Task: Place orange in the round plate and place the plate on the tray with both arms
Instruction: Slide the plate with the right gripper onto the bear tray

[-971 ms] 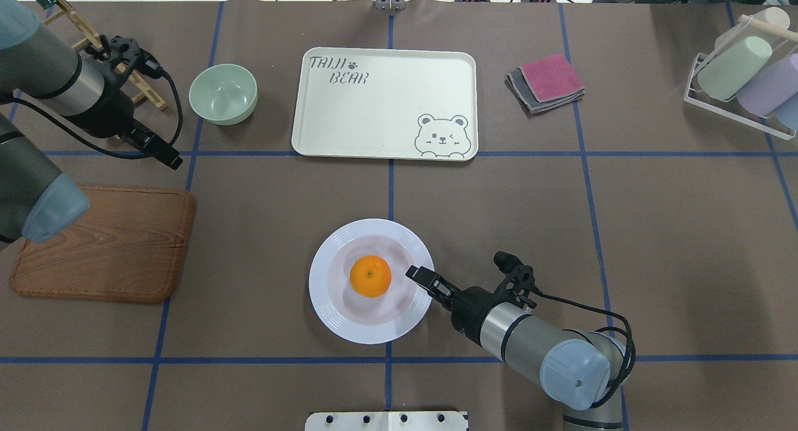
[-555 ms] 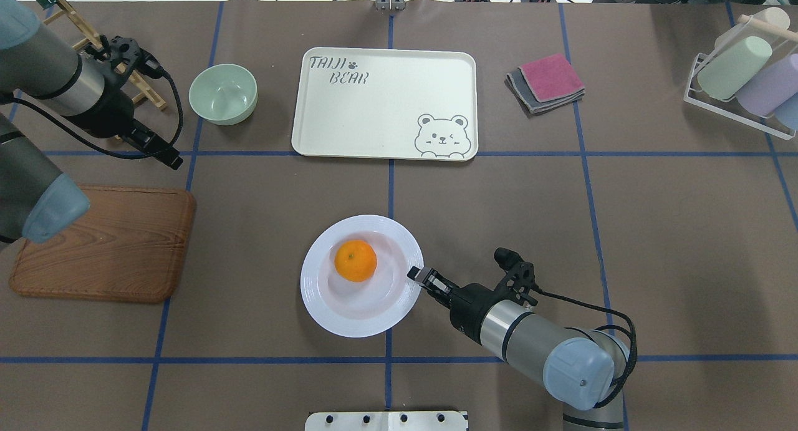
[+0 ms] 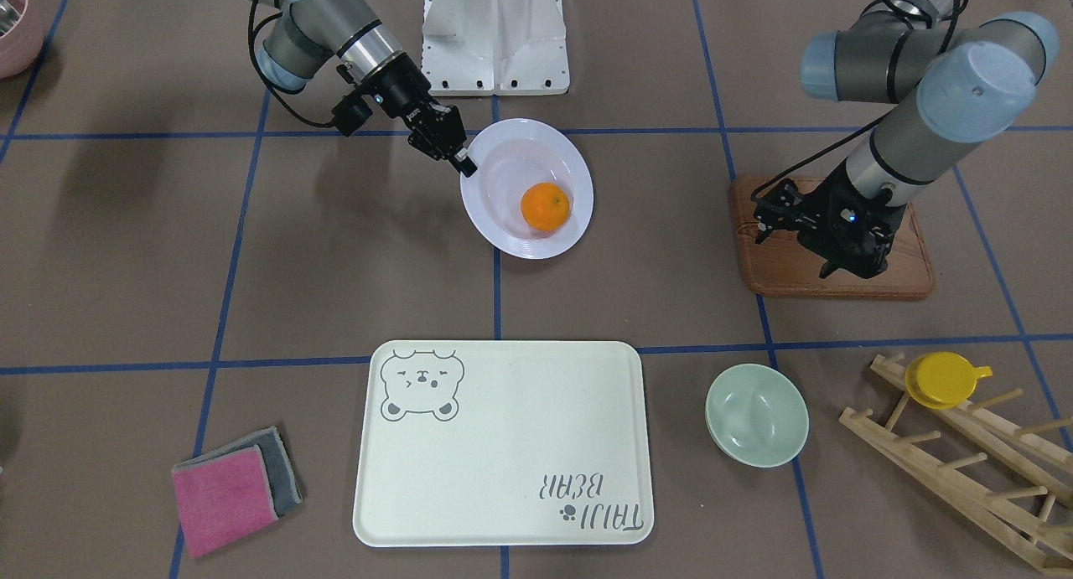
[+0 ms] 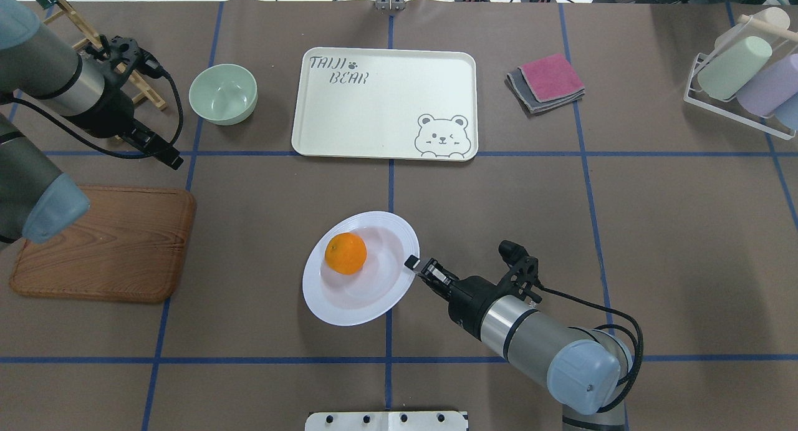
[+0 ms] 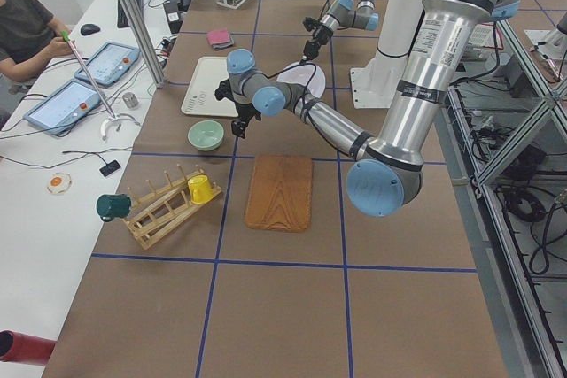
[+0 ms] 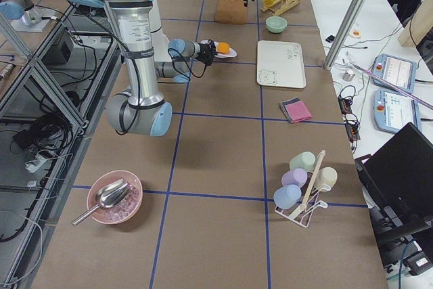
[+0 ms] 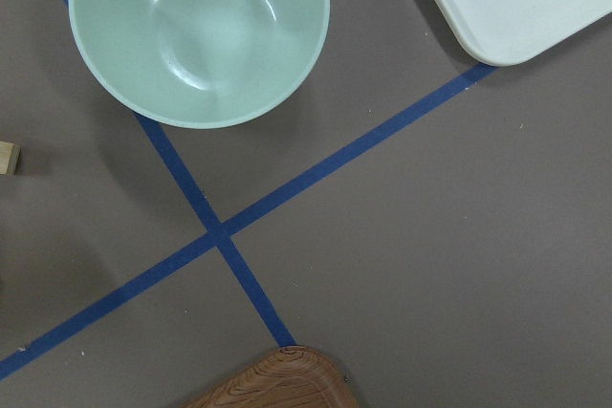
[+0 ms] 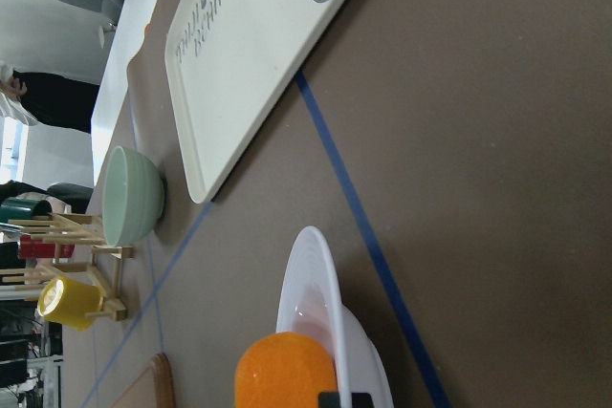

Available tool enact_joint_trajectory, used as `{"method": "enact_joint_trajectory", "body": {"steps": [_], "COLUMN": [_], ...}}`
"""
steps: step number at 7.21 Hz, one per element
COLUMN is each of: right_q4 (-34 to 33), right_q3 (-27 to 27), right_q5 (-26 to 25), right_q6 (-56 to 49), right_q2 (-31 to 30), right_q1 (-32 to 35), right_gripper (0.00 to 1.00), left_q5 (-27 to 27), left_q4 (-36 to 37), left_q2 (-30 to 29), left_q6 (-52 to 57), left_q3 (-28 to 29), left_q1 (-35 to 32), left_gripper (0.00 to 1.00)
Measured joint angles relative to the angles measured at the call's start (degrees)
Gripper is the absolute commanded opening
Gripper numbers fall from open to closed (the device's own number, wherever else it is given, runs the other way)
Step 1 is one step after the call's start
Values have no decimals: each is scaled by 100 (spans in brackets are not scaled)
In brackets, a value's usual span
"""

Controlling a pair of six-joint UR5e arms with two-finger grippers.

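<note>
Round plate (image 4: 358,299) shifted left, rim between right jaws.

Mat btw round plate (image 4: 368,297) & tray (image 4: 386,106) bare; green bowl (image 4: 223,94) flanks tray.

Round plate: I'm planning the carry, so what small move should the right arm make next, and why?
Probably raise the round plate higher and level it out. The right gripper pinches the plate's rim on one side only, the orange sits off-centre near the opposite rim, and the tray lies bare ahead.
</note>
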Motion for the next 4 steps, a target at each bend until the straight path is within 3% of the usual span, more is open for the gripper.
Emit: {"method": "enact_joint_trajectory", "body": {"steps": [4], "right_q4": [741], "right_q3": [-17], "right_q5": [-1231], "right_q6": [278], "right_q2": [98], "right_q1": [29], "right_gripper": [0], "left_q5": [0], "left_q4": [0], "left_q2": [0], "left_q6": [-5], "left_q3": [-26], "left_q1": [0], "left_gripper": [99]}}
